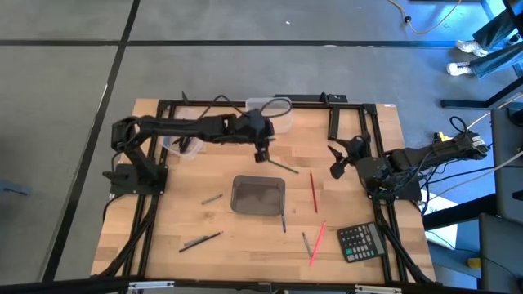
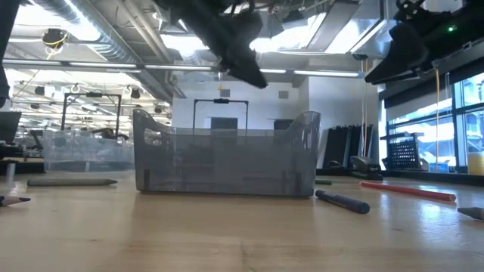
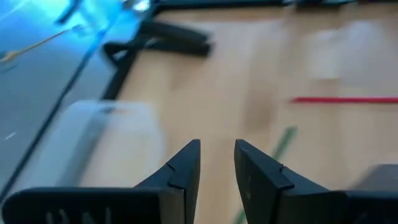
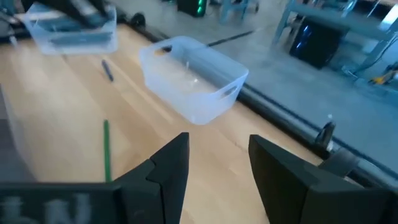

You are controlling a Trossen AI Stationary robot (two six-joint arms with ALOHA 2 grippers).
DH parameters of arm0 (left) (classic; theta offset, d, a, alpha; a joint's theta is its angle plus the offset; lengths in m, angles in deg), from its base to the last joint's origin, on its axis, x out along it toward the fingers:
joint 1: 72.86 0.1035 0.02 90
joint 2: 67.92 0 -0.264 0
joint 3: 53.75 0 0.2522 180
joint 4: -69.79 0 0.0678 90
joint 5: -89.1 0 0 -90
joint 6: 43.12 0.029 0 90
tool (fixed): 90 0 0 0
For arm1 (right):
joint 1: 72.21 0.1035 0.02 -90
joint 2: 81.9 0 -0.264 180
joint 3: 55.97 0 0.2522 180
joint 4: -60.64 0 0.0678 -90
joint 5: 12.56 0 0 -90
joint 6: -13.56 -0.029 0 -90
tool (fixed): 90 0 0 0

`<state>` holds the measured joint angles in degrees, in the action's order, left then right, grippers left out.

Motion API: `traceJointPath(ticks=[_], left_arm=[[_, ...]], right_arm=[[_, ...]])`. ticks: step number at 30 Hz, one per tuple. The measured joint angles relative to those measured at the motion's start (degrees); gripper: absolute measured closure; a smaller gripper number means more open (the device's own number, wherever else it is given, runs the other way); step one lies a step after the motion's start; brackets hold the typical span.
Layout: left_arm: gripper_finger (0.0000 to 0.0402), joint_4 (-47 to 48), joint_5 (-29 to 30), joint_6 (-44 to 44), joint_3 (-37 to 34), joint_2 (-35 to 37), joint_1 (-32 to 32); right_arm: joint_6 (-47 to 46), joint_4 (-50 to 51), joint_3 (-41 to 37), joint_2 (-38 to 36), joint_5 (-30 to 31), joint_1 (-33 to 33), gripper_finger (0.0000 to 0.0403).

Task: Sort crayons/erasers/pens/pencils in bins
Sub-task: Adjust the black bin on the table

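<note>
My left gripper hangs open and empty over the table's middle, beyond the smoky grey bin; it also shows in the low view. A dark green stick lies on the table just to its right and shows ahead of the fingers. My right gripper is open and empty at the right, above the table. One clear bin stands at the far edge, another under my left arm. Red sticks and several dark ones lie flat.
A black calculator lies at the near right corner. A black pen lies near the front left. A black frame runs around the table's edges. The grey bin stands upright in the low view.
</note>
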<state>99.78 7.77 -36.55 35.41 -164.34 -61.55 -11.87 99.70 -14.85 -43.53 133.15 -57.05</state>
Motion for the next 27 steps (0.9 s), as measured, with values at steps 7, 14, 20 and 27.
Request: traceJointPath(ticks=[7, 14, 20, 27], left_arm=[[0.0311, -2.3, -6.3, -0.3, -0.1, -1.7, -3.0], [0.0312, -13.9, -13.3, -3.4, 0.0, -7.4, -5.1], [0.0312, -13.7, -14.8, -2.8, 1.6, -13.6, -6.3], [0.0312, -13.2, -14.4, 0.1, 1.7, -19.4, -3.4]], right_arm=[[10.5, -8.1, 0.0, -0.8, 1.3, -1.1, 0.0232], [8.1, -6.8, -0.2, -1.8, -3.8, -3.4, 0.0232], [9.2, -6.7, -2.0, -1.2, -4.5, -5.4, 0.0232], [9.1, -0.1, -2.5, -1.2, -13.7, -9.0, 0.0232]])
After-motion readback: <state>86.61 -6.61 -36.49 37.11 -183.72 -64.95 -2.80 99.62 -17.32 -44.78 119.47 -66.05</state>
